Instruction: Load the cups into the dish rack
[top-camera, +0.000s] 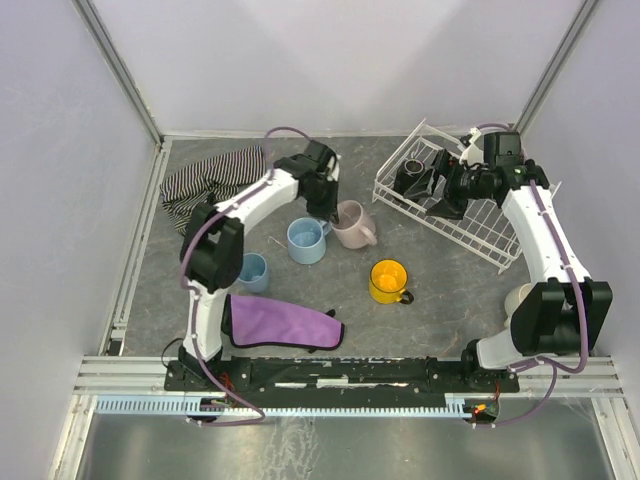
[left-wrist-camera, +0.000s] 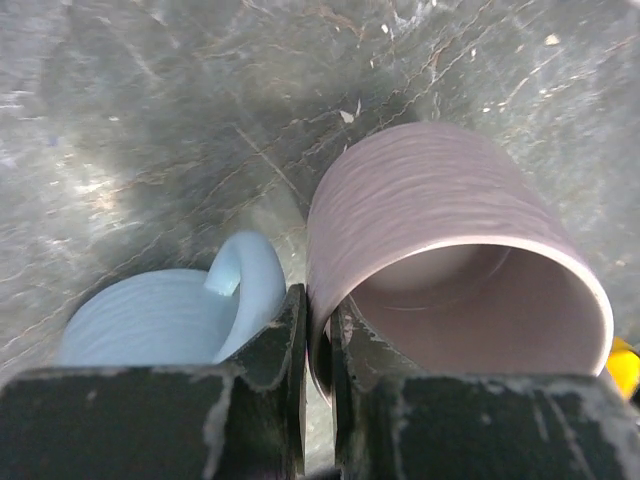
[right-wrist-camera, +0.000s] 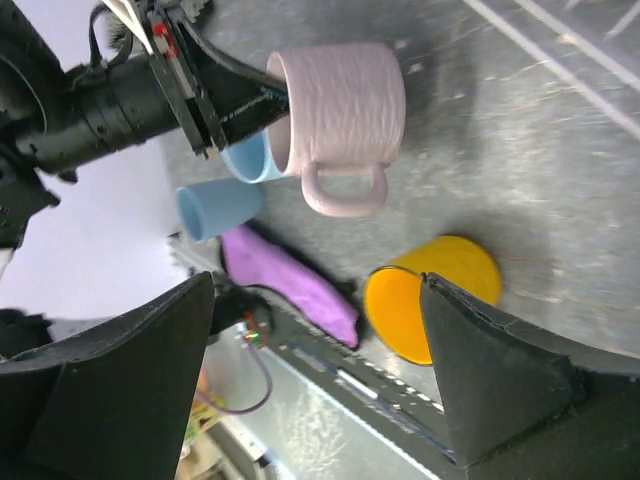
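My left gripper (left-wrist-camera: 318, 340) is shut on the rim of the pale pink cup (left-wrist-camera: 440, 200), one finger inside and one outside. That pink cup (top-camera: 352, 224) is held tilted just off the table, mid-table, and the light blue mug (top-camera: 306, 240) sits close on its left. The yellow mug (top-camera: 388, 281) and the dusty-blue handleless cup (top-camera: 251, 272) stand nearer the front. A black cup (top-camera: 412, 170) sits in the white wire dish rack (top-camera: 487, 232) at the back right. Beside it, above the rack, my right gripper (top-camera: 430, 186) hangs open and empty. A cream-white mug (top-camera: 519, 298) shows partly behind the right arm.
A striped cloth (top-camera: 205, 180) lies bunched at the back left. A purple cloth (top-camera: 285, 322) lies near the front edge by the left arm's base. Walls close the table on three sides, and the rack sits flat near the right corner.
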